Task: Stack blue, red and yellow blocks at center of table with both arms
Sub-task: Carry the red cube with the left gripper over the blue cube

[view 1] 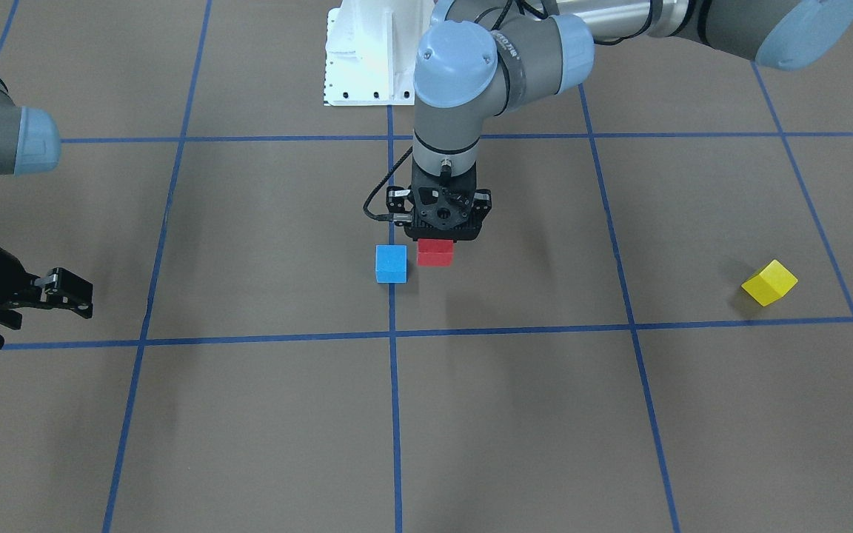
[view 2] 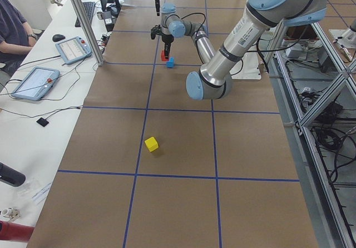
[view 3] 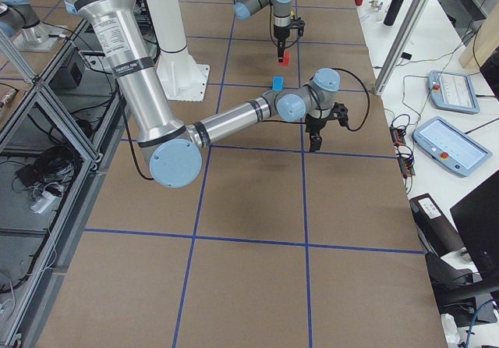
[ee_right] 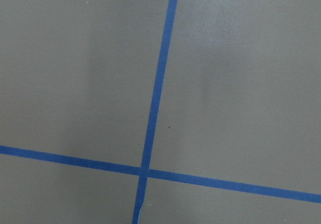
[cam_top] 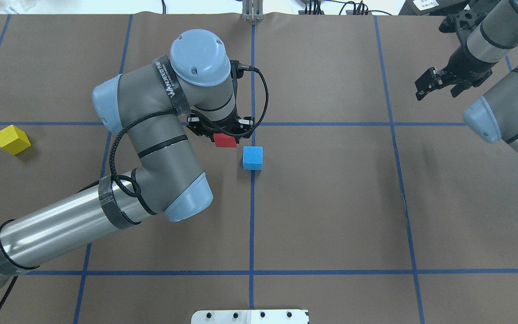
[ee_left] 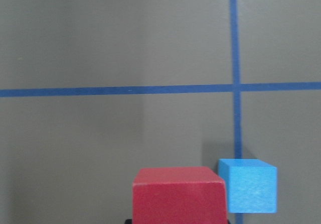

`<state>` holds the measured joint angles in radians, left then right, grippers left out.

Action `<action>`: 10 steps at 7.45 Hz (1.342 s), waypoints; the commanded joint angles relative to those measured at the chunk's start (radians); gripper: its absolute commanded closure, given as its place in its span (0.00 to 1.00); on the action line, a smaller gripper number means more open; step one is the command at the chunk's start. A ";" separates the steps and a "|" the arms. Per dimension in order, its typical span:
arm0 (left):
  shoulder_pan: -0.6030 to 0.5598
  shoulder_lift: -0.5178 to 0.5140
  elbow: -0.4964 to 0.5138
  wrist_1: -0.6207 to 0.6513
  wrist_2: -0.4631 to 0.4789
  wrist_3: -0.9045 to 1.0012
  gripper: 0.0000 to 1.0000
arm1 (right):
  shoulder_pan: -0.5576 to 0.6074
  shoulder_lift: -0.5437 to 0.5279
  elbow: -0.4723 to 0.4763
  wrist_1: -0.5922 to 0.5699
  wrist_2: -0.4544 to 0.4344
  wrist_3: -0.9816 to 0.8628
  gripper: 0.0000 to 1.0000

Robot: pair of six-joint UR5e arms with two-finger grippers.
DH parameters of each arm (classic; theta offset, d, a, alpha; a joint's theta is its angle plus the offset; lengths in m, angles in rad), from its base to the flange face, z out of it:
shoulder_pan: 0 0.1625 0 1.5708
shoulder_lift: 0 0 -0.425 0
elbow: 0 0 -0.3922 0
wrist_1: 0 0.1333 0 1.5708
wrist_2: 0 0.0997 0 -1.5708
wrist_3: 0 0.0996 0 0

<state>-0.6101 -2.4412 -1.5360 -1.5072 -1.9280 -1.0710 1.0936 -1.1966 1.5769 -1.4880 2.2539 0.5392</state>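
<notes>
Jaws of the left gripper (view 1: 437,243) pinch a small matte red cube (ee_left: 178,196) from above. It is just beside a light-blue cube (view 1: 391,263) that sits on the centre tape line of the brown, blue-gridded surface (view 1: 249,414). The two are close but not stacked, and the red one clears the surface. A yellow cube (view 1: 769,282) lies well apart on the robot's left. The right gripper (cam_top: 439,87) hangs at the far right, jaws spread and empty.

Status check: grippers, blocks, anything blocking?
Left gripper shut on red block, beside blue block, not stacked. Right gripper open, empty, off aside. Yellow block far out. Nothing between.
</notes>
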 commanded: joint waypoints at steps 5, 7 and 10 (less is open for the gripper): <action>0.035 -0.094 0.154 -0.051 -0.003 -0.090 1.00 | 0.005 -0.006 0.000 0.000 0.001 0.002 0.00; 0.038 -0.093 0.155 -0.051 -0.005 -0.087 1.00 | 0.005 -0.006 0.000 0.000 0.000 0.004 0.00; 0.046 -0.091 0.155 -0.053 -0.005 -0.087 1.00 | 0.005 -0.005 0.000 0.000 -0.001 0.010 0.00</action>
<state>-0.5666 -2.5329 -1.3809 -1.5588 -1.9324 -1.1583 1.0983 -1.2018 1.5769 -1.4880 2.2539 0.5466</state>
